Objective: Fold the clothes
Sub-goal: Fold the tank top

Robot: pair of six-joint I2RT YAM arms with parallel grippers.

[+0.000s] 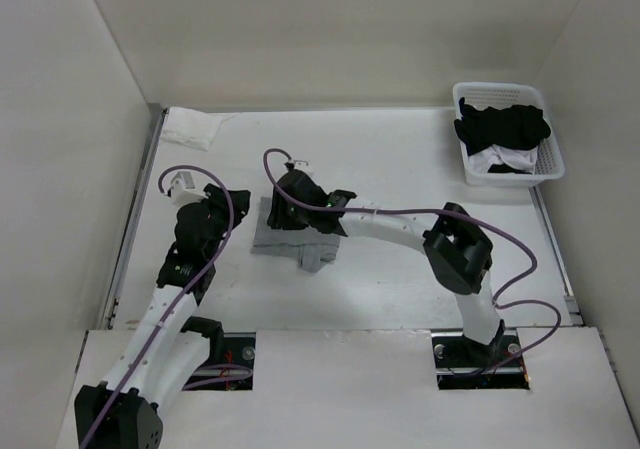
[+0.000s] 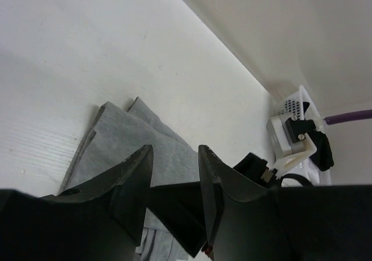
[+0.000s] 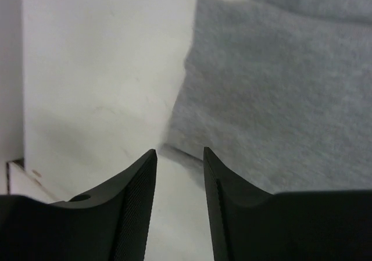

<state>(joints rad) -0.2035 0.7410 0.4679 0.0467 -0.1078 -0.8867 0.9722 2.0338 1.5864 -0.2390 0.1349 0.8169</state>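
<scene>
The grey tank top [image 1: 280, 241] lies on the white desk [image 1: 400, 159], a little toward 9 o'clock from the desk's middle. It is gathered into a compact, roughly rectangular bundle, and a smaller lobe of fabric sticks out at its 5 o'clock corner.

The right arm stretches from its base at the near edge across the desk to the garment, and its black wrist hangs over the bundle's 12 o'clock part. In the right wrist view the right claw [image 3: 179, 185] has its two fingers apart with nothing clamped between them. The gap frames bare desk and the fabric's edge, and grey jersey fills the view toward 2 o'clock of the fingertips. Whether the tips touch the desk cannot be told.

The left arm stands on the garment's 9 o'clock side, close beside it. The left claw [image 2: 174, 179] also has its fingers apart and grips nothing. Beyond the gap lie the layered grey folds and a black part of the right arm.

A white basket [image 1: 498, 88] sits in the desk's 2 o'clock corner, well apart from the tank top, and holds black and white garments [image 1: 500, 127]. A small white cloth [image 1: 190, 127] lies in the 10 o'clock corner by the back wall. Purple cables [image 1: 225, 219] run along both arms.
</scene>
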